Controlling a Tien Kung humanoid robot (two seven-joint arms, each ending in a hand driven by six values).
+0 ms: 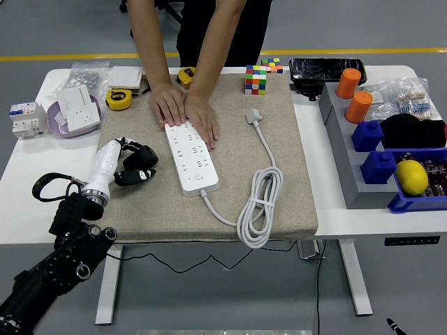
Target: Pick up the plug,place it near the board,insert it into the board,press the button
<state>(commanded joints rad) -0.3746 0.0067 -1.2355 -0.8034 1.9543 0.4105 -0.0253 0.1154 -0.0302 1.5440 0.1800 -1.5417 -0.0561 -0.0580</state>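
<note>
While the left hand (133, 166) hovers empty with fingers loosely curled at the mat's left, the plug (253, 116) lies far right beyond the board (191, 156), which a person's hands (185, 110) pin, its cord trailing nearward.

A colourful cube puzzle (256, 79) sits at the far edge of the tan mat (293, 188). Two orange cups (353, 96) stand on a grey box. A yellow lemon (411, 176) lies in a blue bin (419, 201). A yellow tape measure (119, 99) rests on the tan mat.
</note>
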